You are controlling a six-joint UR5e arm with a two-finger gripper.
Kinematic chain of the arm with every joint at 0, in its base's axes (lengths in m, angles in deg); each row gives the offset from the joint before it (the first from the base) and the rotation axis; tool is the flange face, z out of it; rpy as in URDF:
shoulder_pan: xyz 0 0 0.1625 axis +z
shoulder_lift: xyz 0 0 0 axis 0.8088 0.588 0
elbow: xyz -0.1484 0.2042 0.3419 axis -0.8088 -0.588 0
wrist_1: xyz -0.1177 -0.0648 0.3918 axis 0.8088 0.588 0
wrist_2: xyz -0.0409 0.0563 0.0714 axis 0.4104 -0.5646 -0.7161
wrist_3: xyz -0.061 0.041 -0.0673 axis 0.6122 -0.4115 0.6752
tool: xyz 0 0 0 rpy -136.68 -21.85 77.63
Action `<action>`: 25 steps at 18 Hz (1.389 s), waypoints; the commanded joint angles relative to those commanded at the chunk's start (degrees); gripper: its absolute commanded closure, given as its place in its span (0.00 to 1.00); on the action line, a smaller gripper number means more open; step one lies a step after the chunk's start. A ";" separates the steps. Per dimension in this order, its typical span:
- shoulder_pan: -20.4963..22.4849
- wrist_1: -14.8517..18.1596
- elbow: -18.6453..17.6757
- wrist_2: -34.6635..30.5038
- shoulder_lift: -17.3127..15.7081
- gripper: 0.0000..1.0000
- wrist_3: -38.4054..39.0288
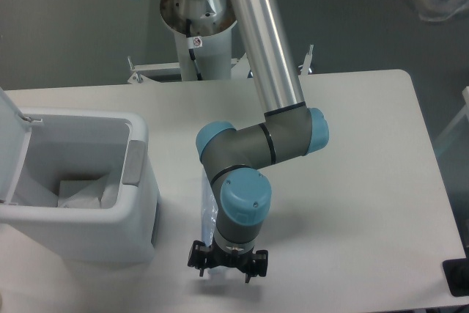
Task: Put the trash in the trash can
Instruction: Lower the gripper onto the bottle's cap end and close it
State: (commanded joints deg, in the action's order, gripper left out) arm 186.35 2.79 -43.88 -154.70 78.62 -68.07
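Bottle (209, 210) lies on the table (366, 181) beside the bin (135, 203), under the arm.
Gripper (226, 267) straddles its cap end, fingers apart; a grasp so near the end could let it tip or slip.

Evenly lit from overhead, slightly soft throughout. Faint diffuse shadow on the worktop (366, 181) beneath the gripper (227, 260); dim, murky floor beyond.
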 joint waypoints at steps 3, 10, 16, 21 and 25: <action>0.00 0.00 -0.70 0.00 0.00 0.08 0.00; -0.09 0.00 -1.14 -0.79 0.09 0.15 0.00; -0.09 -0.09 -1.14 -0.79 0.09 0.36 0.09; -0.26 -0.09 -1.14 -0.79 0.09 0.48 0.09; -0.35 0.00 -1.49 -0.79 -0.09 0.62 0.18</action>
State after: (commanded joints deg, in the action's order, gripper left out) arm 186.00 2.79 -45.38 -155.49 78.54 -67.90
